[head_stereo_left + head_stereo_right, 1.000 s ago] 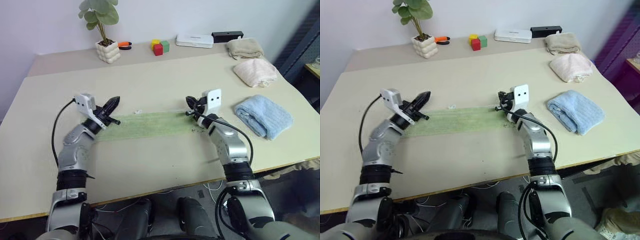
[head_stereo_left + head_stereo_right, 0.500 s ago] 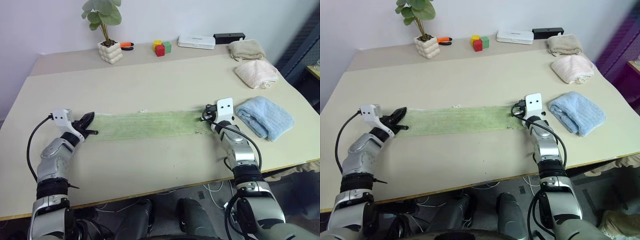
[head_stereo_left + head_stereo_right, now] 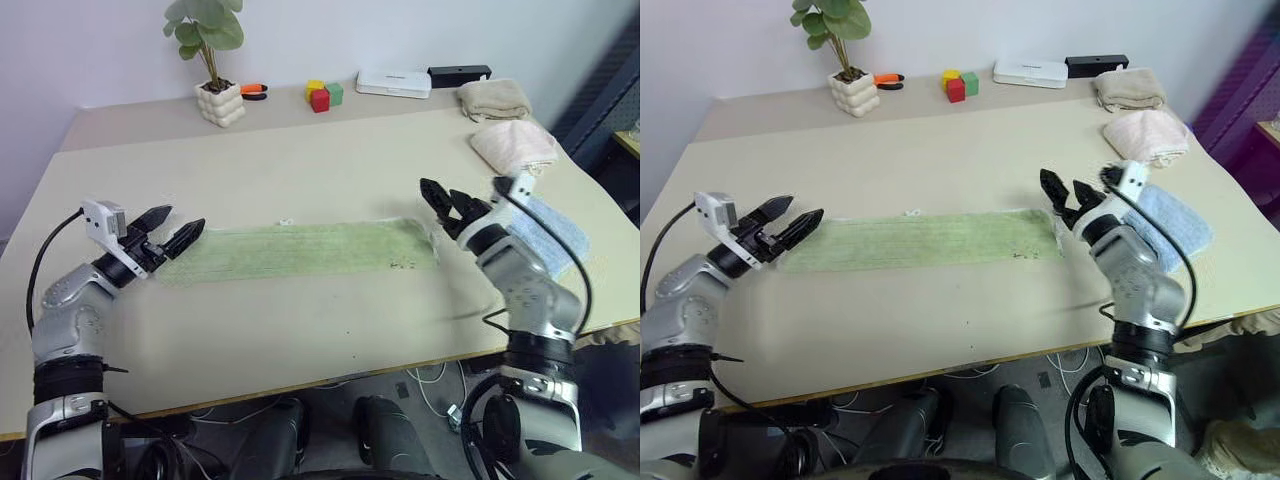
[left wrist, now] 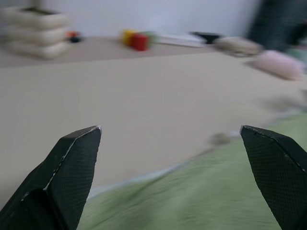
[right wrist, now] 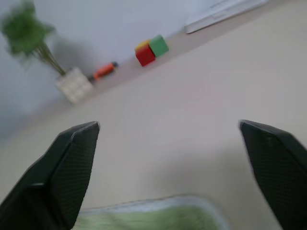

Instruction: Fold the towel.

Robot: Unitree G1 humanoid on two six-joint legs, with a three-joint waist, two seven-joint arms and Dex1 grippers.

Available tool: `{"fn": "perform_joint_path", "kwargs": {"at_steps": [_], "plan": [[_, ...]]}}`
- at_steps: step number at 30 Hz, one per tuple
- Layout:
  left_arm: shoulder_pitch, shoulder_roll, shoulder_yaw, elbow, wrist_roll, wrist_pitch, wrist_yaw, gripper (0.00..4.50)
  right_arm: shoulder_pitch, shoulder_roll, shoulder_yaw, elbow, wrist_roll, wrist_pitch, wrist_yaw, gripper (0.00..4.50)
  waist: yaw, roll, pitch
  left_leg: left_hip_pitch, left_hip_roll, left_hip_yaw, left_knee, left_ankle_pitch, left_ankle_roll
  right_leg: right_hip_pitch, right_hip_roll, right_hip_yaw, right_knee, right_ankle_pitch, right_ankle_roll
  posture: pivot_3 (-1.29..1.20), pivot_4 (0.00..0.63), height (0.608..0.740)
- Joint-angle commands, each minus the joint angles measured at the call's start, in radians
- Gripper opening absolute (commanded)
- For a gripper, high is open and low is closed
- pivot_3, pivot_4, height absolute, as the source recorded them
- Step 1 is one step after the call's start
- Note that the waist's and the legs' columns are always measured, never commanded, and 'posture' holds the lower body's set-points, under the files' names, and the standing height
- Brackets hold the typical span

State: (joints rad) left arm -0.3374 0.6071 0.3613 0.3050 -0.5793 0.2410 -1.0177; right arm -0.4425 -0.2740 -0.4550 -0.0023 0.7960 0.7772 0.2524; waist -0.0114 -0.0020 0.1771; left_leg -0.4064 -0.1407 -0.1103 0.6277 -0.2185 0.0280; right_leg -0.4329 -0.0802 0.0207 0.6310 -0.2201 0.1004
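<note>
**Green towel spread flat between two open grippers**

On the beige surface (image 3: 330, 330), the light green towel (image 3: 300, 250) lies flat as one long strip, running from side to side in front of the robot. Nothing holds it.

The left gripper (image 3: 172, 228) hovers at the towel's left end, its two black jaws spread wide and empty. The right gripper (image 3: 447, 203) sits just past the towel's right end, its jaws also spread wide and empty. The left wrist view shows green cloth low between the two fingers (image 4: 72, 167).

To the right of the towel lies a folded light blue towel (image 3: 555, 235), partly behind the right arm. Farther back are a folded pink towel (image 3: 515, 145) and a folded beige towel (image 3: 490, 98).

Along the far edge stands a white pot (image 3: 217, 103) holding a leafy green plant (image 3: 205, 25). Beside it are an orange tool (image 3: 252, 91), coloured blocks (image 3: 322, 95), a flat white box (image 3: 394, 82) and a black box (image 3: 459, 73).
</note>
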Motion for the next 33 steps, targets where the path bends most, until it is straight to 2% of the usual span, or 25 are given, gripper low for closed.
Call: {"fn": "perform_joint_path", "kwargs": {"at_steps": [1,5,8,10,16,19,22,24,26,29,33], "plan": [[0.057,0.064,-0.038,-0.114,-0.049,0.037,-0.173,4.47,0.110,-0.027,-0.061,-0.195,0.275,0.209,-0.012,4.49,-0.001,0.001,0.000,0.000,0.000,0.000,-0.001,0.000,0.000,0.000,0.000,0.000,0.000,0.000,0.000,0.00,0.150,0.740],[0.093,0.108,-0.076,-0.171,-0.032,0.023,-0.263,4.47,0.288,-0.148,-0.118,-0.304,0.531,0.366,0.013,4.49,0.000,0.003,0.001,-0.001,0.000,0.001,-0.003,0.000,0.000,-0.002,-0.001,0.001,-0.001,-0.001,-0.001,0.00,0.150,0.740],[0.078,0.121,-0.094,-0.174,-0.030,0.039,-0.285,4.47,0.391,-0.198,-0.123,-0.317,0.583,0.394,-0.038,4.49,0.001,0.001,0.001,-0.001,0.001,0.001,-0.002,-0.001,-0.001,0.000,-0.001,0.000,-0.003,-0.003,-0.004,0.00,0.150,0.740],[0.051,0.119,-0.110,-0.157,-0.019,0.034,-0.287,4.47,0.419,-0.188,-0.112,-0.305,0.625,0.387,-0.107,4.49,0.001,0.001,0.001,0.000,0.001,0.001,-0.001,-0.001,-0.002,0.001,-0.001,0.000,-0.004,-0.003,-0.004,0.00,0.150,0.740],[0.021,0.129,-0.137,-0.179,-0.030,0.064,-0.318,4.47,0.379,-0.109,-0.066,-0.243,0.640,0.308,-0.294,4.49,-0.002,0.001,0.001,-0.001,0.001,0.002,0.000,-0.002,-0.001,0.002,-0.001,0.001,-0.007,-0.003,-0.004,0.00,0.150,0.740],[0.027,0.137,-0.132,-0.190,-0.034,0.071,-0.325,4.47,0.345,-0.066,-0.062,-0.218,0.700,0.261,-0.372,4.49,0.001,0.001,0.001,-0.001,0.001,0.002,-0.001,-0.001,0.001,0.000,-0.001,0.000,-0.006,-0.003,-0.003,0.00,0.150,0.740],[0.036,0.145,-0.122,-0.193,-0.027,0.065,-0.326,4.47,0.330,-0.056,-0.034,-0.203,0.686,0.245,-0.413,4.49,0.001,0.001,0.001,-0.001,0.001,0.002,-0.001,-0.001,0.001,0.000,-0.001,0.001,-0.005,-0.003,-0.003,0.00,0.150,0.740],[0.063,0.156,-0.105,-0.211,-0.032,0.068,-0.321,4.47,0.290,-0.046,-0.014,-0.133,0.617,0.212,-0.455,4.49,-0.002,0.001,0.001,-0.001,0.001,0.002,-0.001,-0.001,0.001,0.000,-0.001,0.000,-0.005,-0.003,-0.003,0.00,0.150,0.740],[0.076,0.157,-0.096,-0.223,-0.038,0.070,-0.309,4.47,0.260,-0.034,-0.007,-0.104,0.631,0.198,-0.467,4.49,-0.002,0.001,0.001,-0.001,0.001,0.002,-0.001,-0.001,0.001,0.001,-0.001,0.001,-0.006,-0.003,-0.003,0.00,0.150,0.740],[0.085,0.152,-0.090,-0.234,-0.039,0.064,-0.290,4.50,0.221,-0.008,0.005,-0.083,0.655,0.187,-0.490,3.61,0.001,0.001,0.000,-0.001,0.001,0.002,0.000,-0.001,0.001,0.002,-0.001,0.001,-0.006,-0.003,-0.004,0.00,0.150,0.740],[0.094,0.146,-0.082,-0.249,-0.040,0.060,-0.272,4.50,0.190,0.015,0.020,-0.040,0.623,0.159,-0.518,1.65,0.000,0.001,0.001,-0.001,0.001,0.002,-0.001,-0.001,0.001,0.001,-0.001,0.001,-0.006,-0.003,-0.003,0.00,0.150,0.740]]}}
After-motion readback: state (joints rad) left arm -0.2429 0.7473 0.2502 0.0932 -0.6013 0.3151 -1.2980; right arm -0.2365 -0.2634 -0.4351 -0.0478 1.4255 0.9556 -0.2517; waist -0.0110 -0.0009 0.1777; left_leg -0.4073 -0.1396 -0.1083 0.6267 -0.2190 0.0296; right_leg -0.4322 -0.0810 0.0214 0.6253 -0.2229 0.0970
